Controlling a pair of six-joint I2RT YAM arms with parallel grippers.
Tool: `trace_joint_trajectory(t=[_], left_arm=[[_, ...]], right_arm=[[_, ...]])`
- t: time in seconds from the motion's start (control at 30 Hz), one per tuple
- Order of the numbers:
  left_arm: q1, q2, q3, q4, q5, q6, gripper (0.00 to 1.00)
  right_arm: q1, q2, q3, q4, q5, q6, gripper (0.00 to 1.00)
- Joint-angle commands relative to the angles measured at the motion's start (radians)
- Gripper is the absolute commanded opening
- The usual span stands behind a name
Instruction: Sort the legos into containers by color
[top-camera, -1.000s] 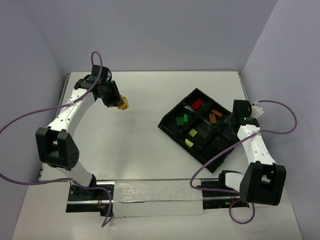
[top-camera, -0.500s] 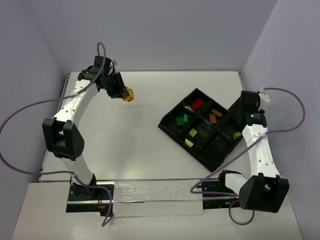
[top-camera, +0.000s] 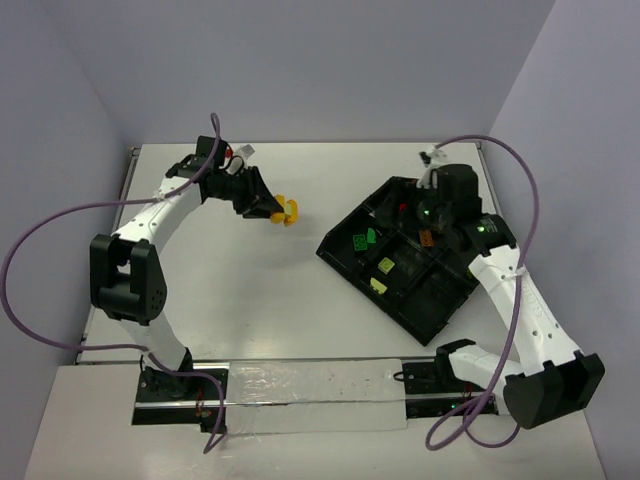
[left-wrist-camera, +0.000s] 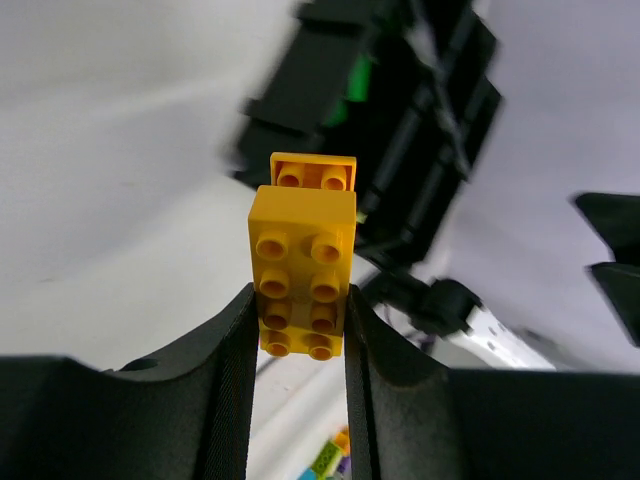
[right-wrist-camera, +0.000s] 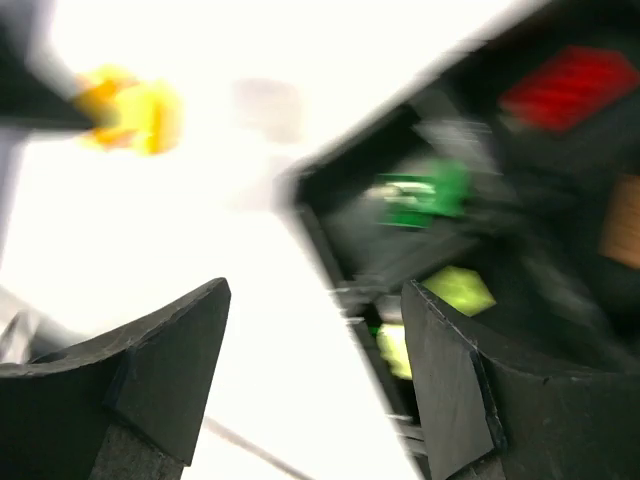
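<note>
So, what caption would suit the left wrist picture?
Left end effector grips a yellow studded plastic brick, black divided plastic tray blurred beyond.

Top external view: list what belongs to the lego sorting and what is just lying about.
Belongs to the job:
- yellow lego stack, gripped by the left end effector
- right end effector, open
- green legos, pale yellow-green legos and red lego, all in the tray
- black divided tray

Just there:
- purple cables
- shiny strip along the table's near edge

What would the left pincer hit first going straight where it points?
Probably the black tray, at its corner by the green bricks; table before it looks free. Height unclear: the held yellow brick might pass over.
</note>
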Motion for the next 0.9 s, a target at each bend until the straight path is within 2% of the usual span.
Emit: trace_joint_trajectory(t=[0.0, 0.1, 0.17, 0.23, 0.33, 0.47, 0.87], left_arm=[[-0.024, -0.117, -0.066, 0.253, 0.286, -0.074, 0.00], [-0.032, -0.155, -0.117, 0.339, 0.329, -0.097, 0.00], [-0.037, -0.191, -0.177, 0.496, 0.377, -0.176, 0.00], [-0.041, -0.210, -0.216, 0.616, 0.424, -0.246, 0.00], [-0.053, -0.227, -0.235, 0.709, 0.455, -0.294, 0.00], [-0.069, -0.241, -0.227, 0.744, 0.473, -0.307, 0.00], [-0.069, -0.266, -0.230, 0.722, 0.508, -0.284, 0.00]], right_arm=[[0.111, 0.063, 0.062, 0.095, -0.166, -0.002, 0.76], [0.125, 0.101, 0.068, 0.170, -0.259, 0.058, 0.75], [0.128, 0.125, 0.053, 0.254, -0.378, 0.104, 0.75], [0.129, 0.136, 0.050, 0.320, -0.427, 0.137, 0.75], [0.136, 0.152, 0.045, 0.396, -0.469, 0.190, 0.75], [0.150, 0.176, 0.010, 0.503, -0.542, 0.271, 0.76], [0.182, 0.201, -0.052, 0.672, -0.566, 0.395, 0.82]])
